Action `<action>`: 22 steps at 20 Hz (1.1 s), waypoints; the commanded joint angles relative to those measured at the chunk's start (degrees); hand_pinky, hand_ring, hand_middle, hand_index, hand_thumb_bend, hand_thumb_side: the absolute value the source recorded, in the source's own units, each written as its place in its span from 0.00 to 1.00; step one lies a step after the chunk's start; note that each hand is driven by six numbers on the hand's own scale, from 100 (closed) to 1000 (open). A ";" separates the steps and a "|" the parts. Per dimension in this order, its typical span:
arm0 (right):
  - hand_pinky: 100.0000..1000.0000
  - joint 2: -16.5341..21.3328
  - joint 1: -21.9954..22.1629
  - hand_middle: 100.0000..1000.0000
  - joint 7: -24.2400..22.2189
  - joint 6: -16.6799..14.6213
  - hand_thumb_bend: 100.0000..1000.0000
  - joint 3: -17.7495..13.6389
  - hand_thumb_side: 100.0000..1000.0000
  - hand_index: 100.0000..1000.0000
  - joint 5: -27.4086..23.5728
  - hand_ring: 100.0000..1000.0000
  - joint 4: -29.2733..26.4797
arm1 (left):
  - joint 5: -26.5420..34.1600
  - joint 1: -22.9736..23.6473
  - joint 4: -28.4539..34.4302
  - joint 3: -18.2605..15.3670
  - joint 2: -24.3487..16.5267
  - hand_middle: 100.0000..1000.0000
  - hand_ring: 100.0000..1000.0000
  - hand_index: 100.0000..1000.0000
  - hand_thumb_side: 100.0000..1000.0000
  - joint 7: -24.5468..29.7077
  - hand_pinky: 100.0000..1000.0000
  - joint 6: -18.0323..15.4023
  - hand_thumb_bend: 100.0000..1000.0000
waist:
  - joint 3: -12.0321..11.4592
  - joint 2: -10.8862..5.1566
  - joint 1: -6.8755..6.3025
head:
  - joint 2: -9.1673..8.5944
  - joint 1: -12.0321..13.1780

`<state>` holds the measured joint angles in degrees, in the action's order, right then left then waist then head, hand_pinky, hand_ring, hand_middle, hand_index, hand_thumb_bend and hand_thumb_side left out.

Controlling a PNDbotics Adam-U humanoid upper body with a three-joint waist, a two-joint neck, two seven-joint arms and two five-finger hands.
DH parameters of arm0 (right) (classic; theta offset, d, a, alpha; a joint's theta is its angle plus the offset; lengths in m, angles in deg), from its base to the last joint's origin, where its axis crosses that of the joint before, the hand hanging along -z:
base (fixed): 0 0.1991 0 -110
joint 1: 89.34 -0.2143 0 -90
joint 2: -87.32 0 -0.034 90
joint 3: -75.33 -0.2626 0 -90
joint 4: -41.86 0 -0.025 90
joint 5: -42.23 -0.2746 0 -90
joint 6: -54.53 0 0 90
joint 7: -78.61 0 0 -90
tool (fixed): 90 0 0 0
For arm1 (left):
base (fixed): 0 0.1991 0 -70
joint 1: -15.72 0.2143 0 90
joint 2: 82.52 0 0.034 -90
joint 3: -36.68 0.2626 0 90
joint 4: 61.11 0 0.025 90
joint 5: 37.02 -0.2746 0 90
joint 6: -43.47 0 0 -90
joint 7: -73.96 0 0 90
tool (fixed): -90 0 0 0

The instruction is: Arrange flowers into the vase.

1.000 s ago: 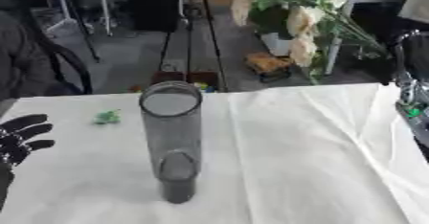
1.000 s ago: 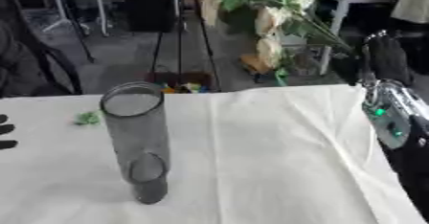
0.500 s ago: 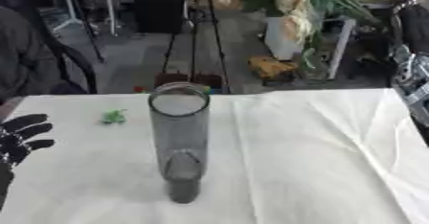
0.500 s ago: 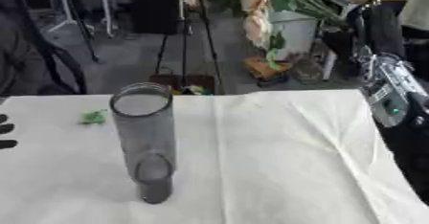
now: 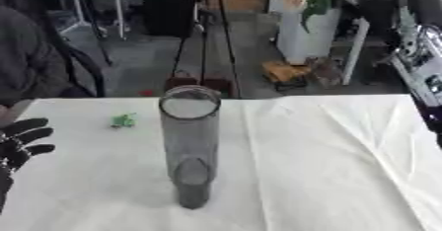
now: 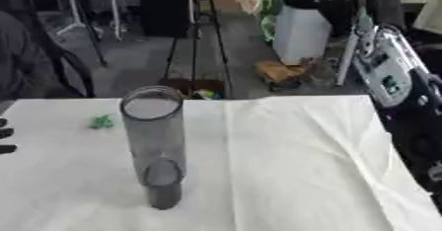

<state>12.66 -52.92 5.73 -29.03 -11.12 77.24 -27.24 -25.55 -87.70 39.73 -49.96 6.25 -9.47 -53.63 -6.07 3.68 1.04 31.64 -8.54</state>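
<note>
On the table (image 5: 345, 166): white cloth cover.
Vase (image 5: 190, 151): tall, clear, upright at centre-left.
Green bit (image 5: 124, 121): left of vase, apart.
Left hand (image 5: 19, 141): fingers spread, at left edge.
Right arm (image 6: 406, 106): right edge; hand visible.

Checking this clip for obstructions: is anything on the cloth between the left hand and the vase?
Nothing visible. The left hand rests open at the left edge; bare cloth lies between it and the upright vase. The small green thing sits farther back.
</note>
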 commanded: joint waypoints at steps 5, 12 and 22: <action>0.00 -2.93 -3.74 0.00 -3.59 0.58 0.00 -0.05 0.85 0.00 -7.60 0.00 -5.21 | 0.41 -0.78 0.67 0.37 -1.29 0.76 0.81 0.80 0.76 0.44 0.73 -0.03 1.00 | -1.23 -0.86 -0.28 | -0.41 -0.97; 0.00 -8.19 -4.80 0.00 -9.11 -1.71 0.00 -0.75 0.88 0.00 -14.24 0.00 -6.92 | 0.84 -1.32 0.69 0.76 -0.85 0.76 0.80 0.80 0.76 0.77 0.73 0.10 1.00 | -2.93 -0.64 -0.43 | -1.12 -1.96; 0.00 -13.20 -5.65 0.00 -13.75 -3.25 0.00 -2.01 0.91 0.00 -23.52 0.00 -9.90 | 1.20 -2.12 0.70 1.25 -0.34 0.76 0.80 0.80 0.76 1.24 0.73 0.25 1.00 | -5.10 -0.14 -0.48 | -1.84 -3.30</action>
<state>-0.91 -56.90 -7.69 -32.14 -12.44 55.25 -35.48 -24.52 -88.94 39.73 -48.61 6.36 -8.46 -53.35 -11.19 4.11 0.78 30.46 -11.56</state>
